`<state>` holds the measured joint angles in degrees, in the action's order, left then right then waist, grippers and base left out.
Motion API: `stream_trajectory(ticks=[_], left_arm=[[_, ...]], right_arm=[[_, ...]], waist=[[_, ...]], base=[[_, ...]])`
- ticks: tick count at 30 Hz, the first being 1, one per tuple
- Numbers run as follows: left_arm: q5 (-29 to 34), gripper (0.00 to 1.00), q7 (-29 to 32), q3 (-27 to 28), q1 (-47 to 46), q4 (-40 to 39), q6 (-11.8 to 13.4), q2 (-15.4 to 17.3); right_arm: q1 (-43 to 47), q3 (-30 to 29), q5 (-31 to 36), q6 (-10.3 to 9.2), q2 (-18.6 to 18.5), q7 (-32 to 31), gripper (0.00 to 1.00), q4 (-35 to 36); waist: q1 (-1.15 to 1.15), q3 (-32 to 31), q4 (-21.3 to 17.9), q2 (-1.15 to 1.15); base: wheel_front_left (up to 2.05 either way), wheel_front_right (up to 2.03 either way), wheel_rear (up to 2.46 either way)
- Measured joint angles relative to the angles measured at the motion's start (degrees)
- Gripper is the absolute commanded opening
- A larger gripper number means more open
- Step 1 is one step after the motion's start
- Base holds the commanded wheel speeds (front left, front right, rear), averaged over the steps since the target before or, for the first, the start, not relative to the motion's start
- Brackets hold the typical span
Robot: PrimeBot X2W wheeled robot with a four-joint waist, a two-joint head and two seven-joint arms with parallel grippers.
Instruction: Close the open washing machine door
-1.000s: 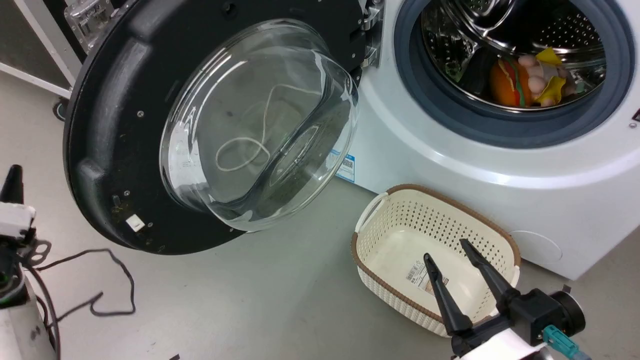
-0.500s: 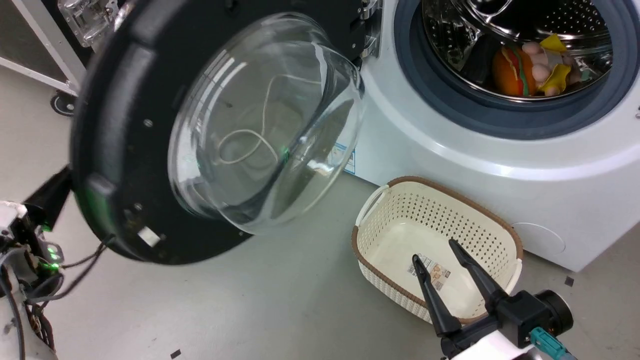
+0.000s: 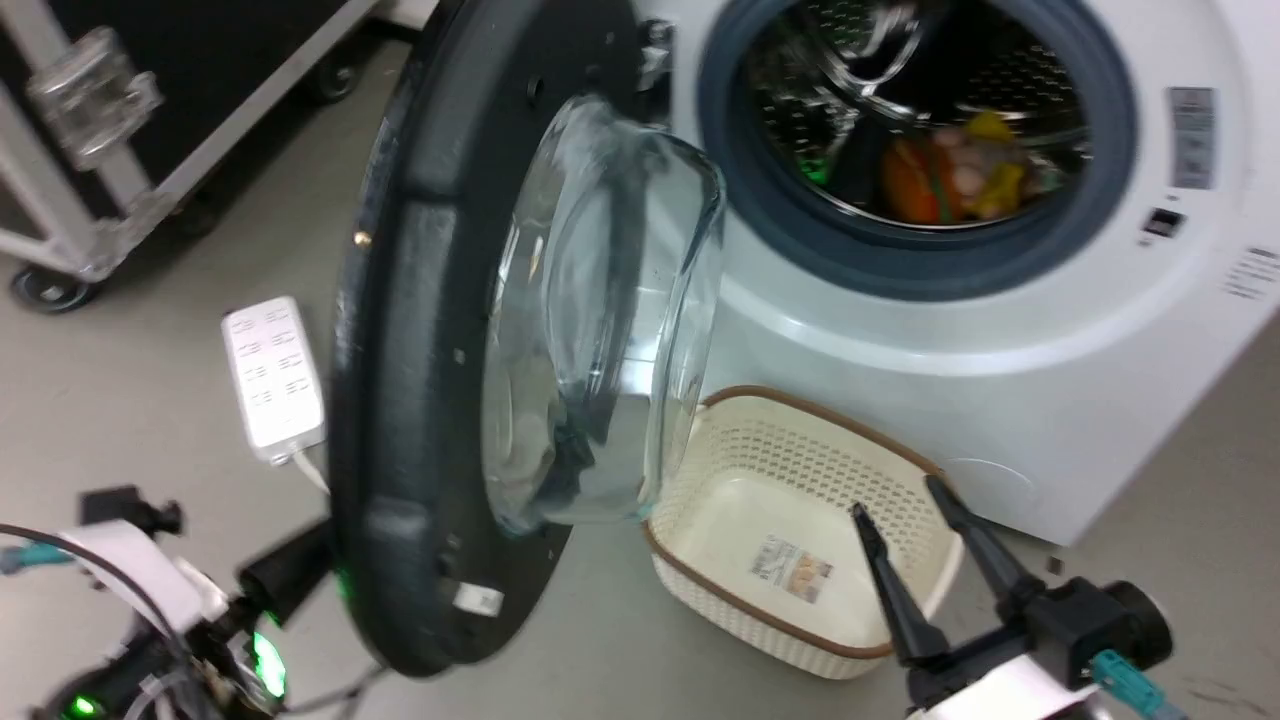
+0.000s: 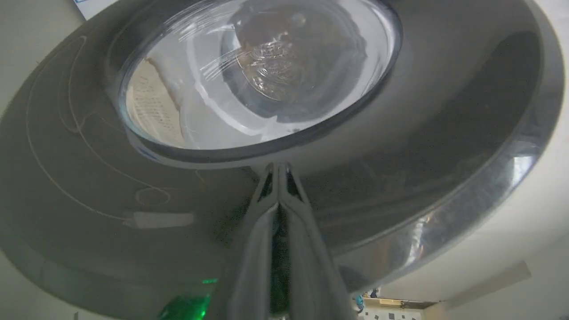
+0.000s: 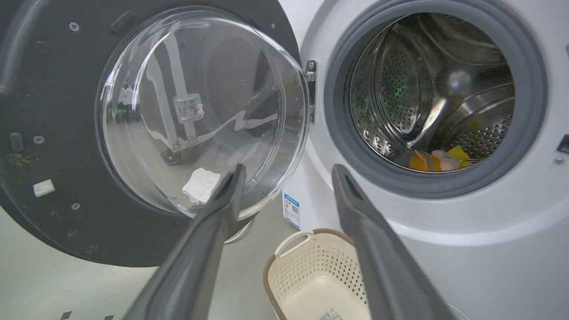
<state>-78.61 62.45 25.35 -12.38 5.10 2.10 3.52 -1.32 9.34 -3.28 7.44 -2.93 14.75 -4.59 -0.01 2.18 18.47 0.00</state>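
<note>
Open grey floor point(image 3: 130, 420) along the outer side of the washing machine door point(image 3: 420, 330). On the inner side, only a narrowing wedge of room between door and front of the washing machine point(image 3: 900, 330). Round mouth of the machine unblocked inside its grey gasket point(image 3: 900, 255), with orange and yellow soft things point(image 3: 940, 170) low in the steel drum point(image 3: 900, 90).

Door about half open, nearly edge-on from the head. Fixed by a metal hinge point(image 5: 311, 89) at the far edge, just beside the mouth, with the free edge nearest the robot. Flat of the door upright, its long way running from hinge toward the robot. Clear glass bowl point(image 3: 610, 330) bulging to the robot's right, toward the machine front.

At the door's glossy outer face, left pincer point(image 4: 278, 168) pressed together with nothing between the fingers, tips just below the glass ring and seemingly touching the face. Over the near right part of a cream perforated basket point(image 3: 790, 445), right pincer point(image 3: 897, 496) spread wide and empty.

Basket on the floor just before the machine, below the mouth, its left rim just beside the low edge of the glass bowl. Touching or apart there: cannot tell. On the floor at the door's outer side, a white power strip point(image 3: 272, 375). Farther off, a black wheeled case point(image 3: 200, 60) with metal edging, well apart from the door.
</note>
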Motion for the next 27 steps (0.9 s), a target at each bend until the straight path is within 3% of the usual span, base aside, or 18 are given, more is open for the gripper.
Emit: stream_trajectory(ticks=[8,13,20,27], left_arm=[[-12.9,0.00,-10.5,-18.8,8.5,-4.7,0.7,-0.4],[-17.4,0.00,-18.5,-28.6,8.8,-4.6,-1.3,-0.6],[-20.6,0.00,-29.0,-35.5,1.6,0.4,-4.3,-0.5],[-23.8,0.00,-41.9,-37.6,-10.3,9.3,-5.4,-0.6]], right_arm=[[0.0,-7.4,0.9,0.00,0.0,0.0,1.00,0.0],[-0.8,-10.7,0.4,0.00,0.0,0.0,1.00,-0.2],[-2.5,-11.4,-1.1,0.00,0.1,0.0,1.00,-0.7],[-2.7,-9.9,-3.0,0.00,0.0,0.0,1.00,-1.3]], waist=[[0.00,0.6,-7.3,0.00],[0.00,2.4,-13.2,0.00],[0.01,6.0,-23.1,0.00],[0.01,9.6,-33.0,0.00]], base=[[0.00,0.00,0.00],[0.00,0.00,0.00],[0.00,0.00,0.00],[0.00,0.00,0.00]])
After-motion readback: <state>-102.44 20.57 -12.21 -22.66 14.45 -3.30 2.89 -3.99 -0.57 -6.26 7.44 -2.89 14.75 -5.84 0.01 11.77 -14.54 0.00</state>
